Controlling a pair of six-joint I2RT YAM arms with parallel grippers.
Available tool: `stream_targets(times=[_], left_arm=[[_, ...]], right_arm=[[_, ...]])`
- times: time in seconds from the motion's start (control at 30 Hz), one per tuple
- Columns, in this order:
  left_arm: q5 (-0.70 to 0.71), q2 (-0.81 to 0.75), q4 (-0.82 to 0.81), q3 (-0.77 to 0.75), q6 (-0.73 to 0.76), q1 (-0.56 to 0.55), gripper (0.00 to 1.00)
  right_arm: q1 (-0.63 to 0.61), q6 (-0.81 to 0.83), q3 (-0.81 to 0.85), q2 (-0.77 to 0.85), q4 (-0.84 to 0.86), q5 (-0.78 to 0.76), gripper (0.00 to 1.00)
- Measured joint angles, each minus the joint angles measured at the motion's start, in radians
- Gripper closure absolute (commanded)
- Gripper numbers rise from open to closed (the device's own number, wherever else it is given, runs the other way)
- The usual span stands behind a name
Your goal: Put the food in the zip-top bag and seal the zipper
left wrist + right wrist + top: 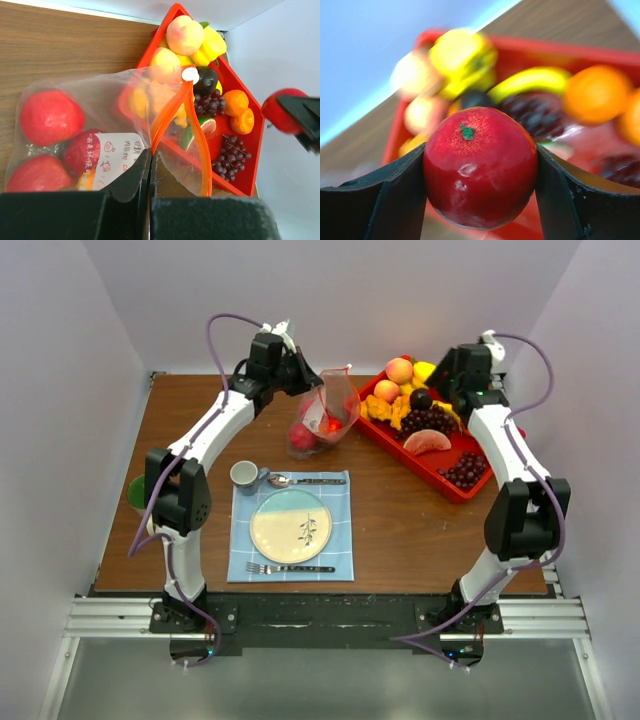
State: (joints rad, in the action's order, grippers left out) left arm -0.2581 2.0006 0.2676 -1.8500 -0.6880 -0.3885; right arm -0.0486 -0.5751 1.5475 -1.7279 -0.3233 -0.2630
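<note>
The left claw (151,162) is clenched on the mouth edge of the zip-top bag (100,95), which stands at the upper centre of the top view with its orange-red zipper (172,112) gaping. Three red apples (50,117) seem to lie inside, though the film blurs them. The right claw (481,167) grips another red apple (477,150) over the red tray (256,150) of fruit, at the upper right of the bench (400,530).

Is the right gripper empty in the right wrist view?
No, the right gripper is closed on a red apple, held between its two fingers, with the red tray blurred behind it.
</note>
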Motion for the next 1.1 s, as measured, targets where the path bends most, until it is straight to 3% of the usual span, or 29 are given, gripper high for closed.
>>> stream_targets(times=[0.23, 0.4, 0.5, 0.67, 0.77, 0.87, 1.1], left_arm=[[0.0, -0.006, 0.0, 0.016, 0.0, 0.001, 1.0], [-0.004, -0.009, 0.0, 0.016, 0.0, 0.001, 1.0], [-0.004, -0.013, 0.002, 0.016, 0.0, 0.001, 1.0], [-0.001, -0.029, 0.006, 0.019, 0.002, 0.005, 1.0], [-0.003, -0.042, 0.004, 0.029, 0.001, 0.01, 1.0], [-0.011, -0.048, 0.003, 0.033, 0.001, 0.01, 1.0], [-0.024, -0.053, -0.015, 0.042, 0.0, 0.023, 1.0]], right_arm=[[-0.376, -0.005, 0.012, 0.09, -0.019, 0.042, 0.73], [-0.512, -0.013, 0.101, 0.039, -0.047, 0.04, 0.7], [-0.527, -0.02, 0.181, -0.04, -0.055, 0.035, 0.62], [-0.514, -0.021, 0.319, -0.202, -0.11, 0.0, 0.22], [-0.507, -0.022, 0.334, -0.247, -0.141, -0.012, 0.08], [-0.507, -0.019, 0.352, -0.264, -0.188, -0.016, 0.01], [-0.507, -0.009, 0.495, -0.271, -0.25, -0.019, 0.02]])
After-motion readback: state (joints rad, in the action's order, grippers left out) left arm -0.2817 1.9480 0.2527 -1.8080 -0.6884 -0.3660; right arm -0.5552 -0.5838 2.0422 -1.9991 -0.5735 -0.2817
